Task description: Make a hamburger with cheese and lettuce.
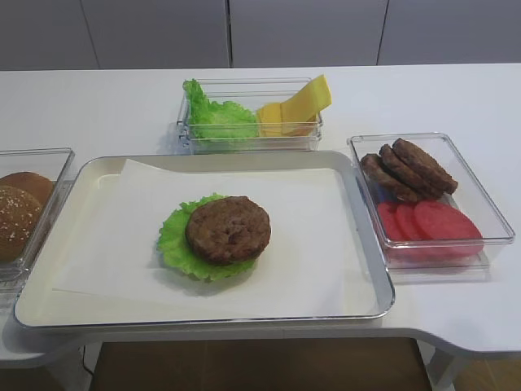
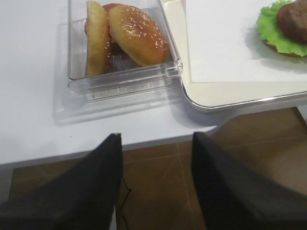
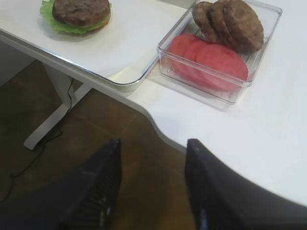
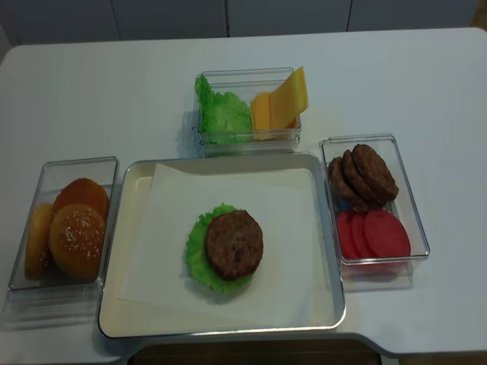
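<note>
My right gripper (image 3: 152, 191) hangs off the near table edge, jaws parted and empty; my left gripper (image 2: 156, 184) likewise. The hamburger (image 1: 221, 234) sits mid-tray, patty topmost. The cheese (image 1: 295, 107) leans in the far bin beside spare lettuce (image 1: 216, 120). Those thin slices touch each other, so my pinch could lift two or slip.

Both the left gripper (image 2: 156, 187) and right gripper (image 3: 152, 184) hang off the table edge, jaws parted, empty.
</note>
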